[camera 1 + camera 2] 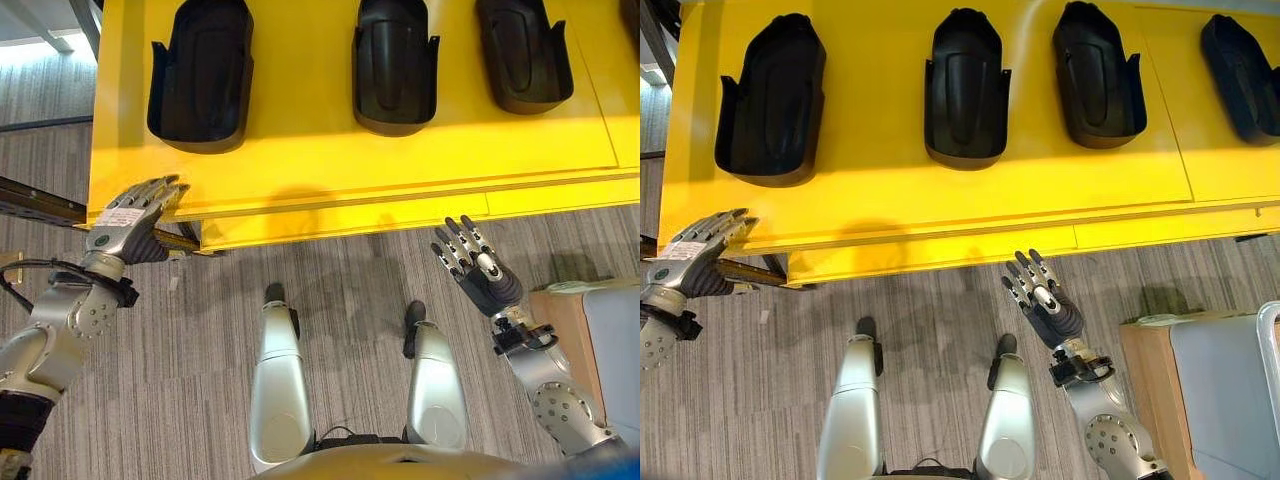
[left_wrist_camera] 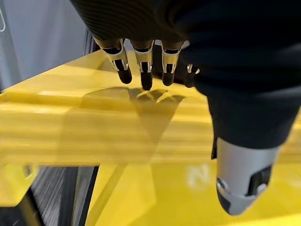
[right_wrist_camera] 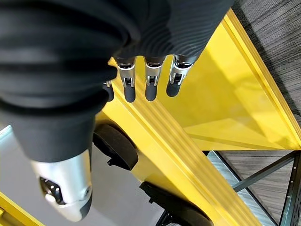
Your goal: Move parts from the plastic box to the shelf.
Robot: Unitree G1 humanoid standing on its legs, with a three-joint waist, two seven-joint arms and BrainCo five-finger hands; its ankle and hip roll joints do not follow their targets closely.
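Several black moulded parts point(image 1: 965, 90) lie in a row on the yellow shelf point(image 1: 300, 160), each with its hollow side up. My left hand point(image 1: 135, 220) hovers at the shelf's front left corner, open, fingers point(image 2: 143, 66) straight over the yellow edge and holding nothing. Just off the shelf's front edge, over the floor, my right hand point(image 1: 475, 265) is open and empty too, its fingers point(image 3: 149, 80) pointing at the shelf. In the right wrist view, two black parts point(image 3: 115, 150) show beyond the yellow edge.
A grey box point(image 1: 1220, 400) on a brown stand point(image 1: 1150, 370) sits at the lower right, beside my right arm. A dark metal rail point(image 1: 30, 200) runs out from under the shelf at its front left corner. A lower yellow ledge point(image 1: 330, 225) juts out under the shelf's front.
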